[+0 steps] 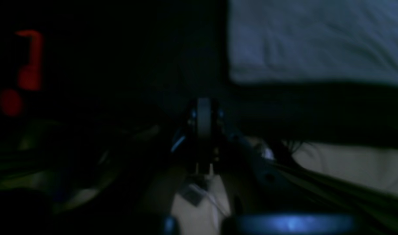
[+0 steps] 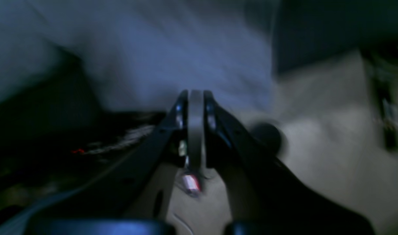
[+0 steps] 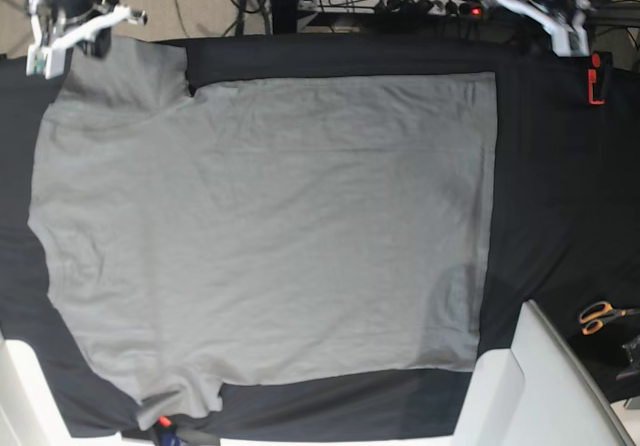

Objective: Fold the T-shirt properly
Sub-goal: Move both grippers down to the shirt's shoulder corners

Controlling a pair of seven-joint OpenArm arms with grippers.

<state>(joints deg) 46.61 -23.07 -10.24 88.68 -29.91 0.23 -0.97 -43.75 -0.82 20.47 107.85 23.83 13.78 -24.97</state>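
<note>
The T-shirt [image 3: 265,236] lies spread flat across the middle of the base view, covering most of the black table cloth [image 3: 560,196], with its hem running down the right side of the frame and its two short sleeves at the upper left and lower left corners of the garment. The fabric shows shallow wrinkles but no fold. The right gripper [image 3: 48,44] sits at the upper left corner of the base view, over the far end of the upper sleeve; in its own wrist view the right gripper [image 2: 196,107] has its fingers [image 2: 181,107] drawn together around a narrow pale strip, with blurred grey cloth just beyond the tips, and whether any cloth is pinched between them cannot be told. The left gripper [image 3: 570,28] is at the upper right corner of the base view, beyond the shirt's hem and over bare black cloth; its wrist view is very dark, yet the left gripper [image 1: 204,114] shows its fingers together with nothing between them, and the shirt fills the upper right of that frame, apart from the tips. A red clip [image 3: 595,78] sits near the right edge of the base view, and orange-handled scissors [image 3: 600,316] lie at the lower right.
</note>
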